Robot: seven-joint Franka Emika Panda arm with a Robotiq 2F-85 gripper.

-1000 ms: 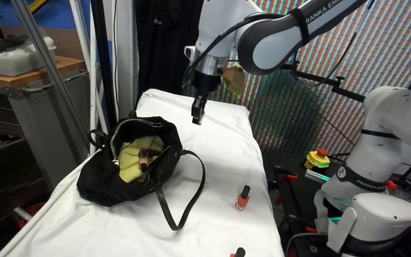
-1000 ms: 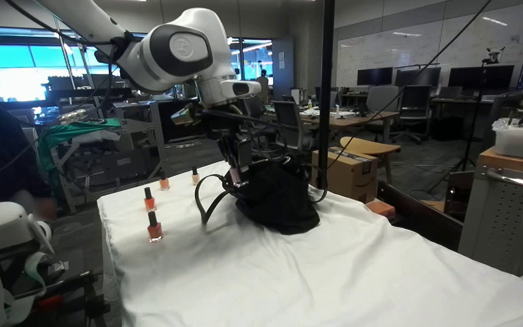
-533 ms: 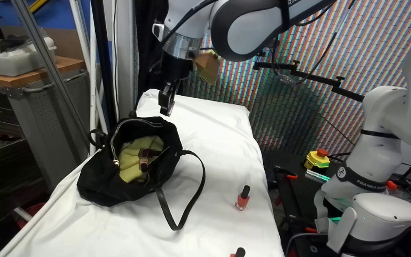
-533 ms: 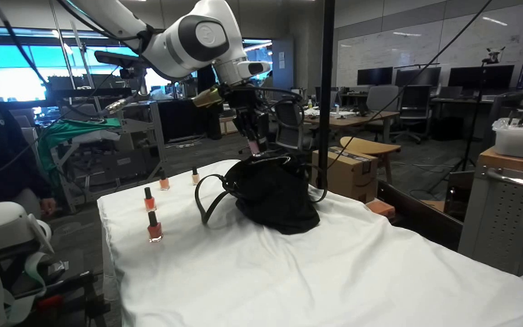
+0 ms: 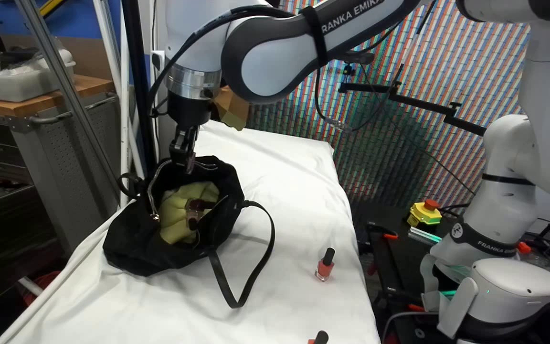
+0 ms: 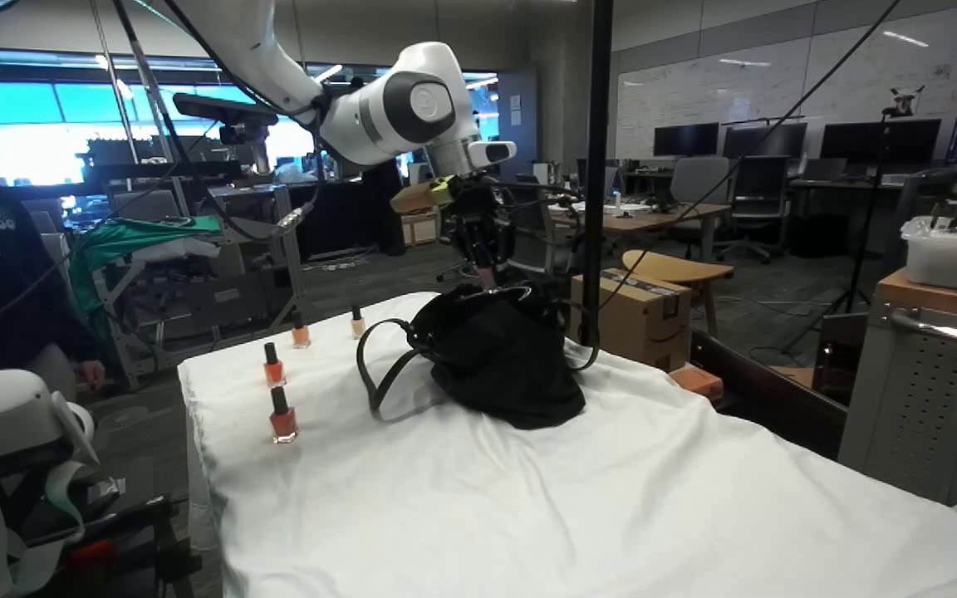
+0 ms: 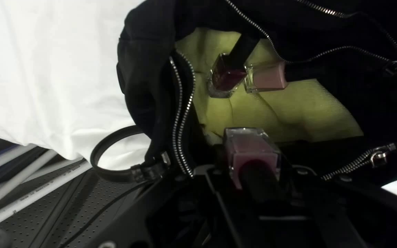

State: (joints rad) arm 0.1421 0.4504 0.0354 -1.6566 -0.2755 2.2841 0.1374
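Pink polish btl [image 7: 252, 146] gripped in tool [image 7: 256, 172], base out, abv blk bag [image 5: 143, 243].

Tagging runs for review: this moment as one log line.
gripper: shut on square pink glass nail-polish bottle; below: open black fabric bag; inside: dark red glass bottle, dusty pink glass bottle, yellow cloth

"RANKA EMIKA" on robot arm [image 5: 275, 57], "FRANKA" on lower black band [image 5: 489, 244]; "DO GOO" on dark hoodie [image 6: 9, 257]
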